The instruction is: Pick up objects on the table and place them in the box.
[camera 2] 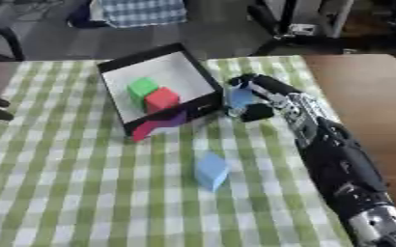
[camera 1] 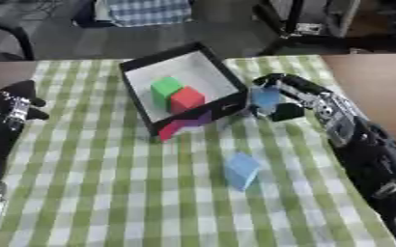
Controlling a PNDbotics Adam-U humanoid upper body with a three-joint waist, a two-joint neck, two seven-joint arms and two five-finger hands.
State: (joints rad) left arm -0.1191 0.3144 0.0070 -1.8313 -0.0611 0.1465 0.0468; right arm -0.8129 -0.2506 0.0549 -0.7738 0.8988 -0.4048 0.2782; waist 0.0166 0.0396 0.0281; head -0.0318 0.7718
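Fingers (camera 1: 273,81) of the right hand (camera 1: 279,96) curl round a small blue block (camera 1: 266,99), gripping it just right of the box and above the cloth. The right arm enters from the near right and reaches toward the far centre. The table (camera 1: 379,91), brown at its right edge, carries a green-and-white checked cloth (camera 1: 108,193) over most of its surface. The box (camera 1: 183,87), black-walled with a white floor, lies at the far centre of the cloth, tilted askew. The left hand (camera 1: 15,103) shows at the left edge over the cloth; its fingers are open. A larger light-blue block (camera 1: 241,170) lies alone on the cloth, near of the box and well apart from it. Inside the box, a green block (camera 1: 165,88) and a red block (camera 1: 186,99) touch side by side.
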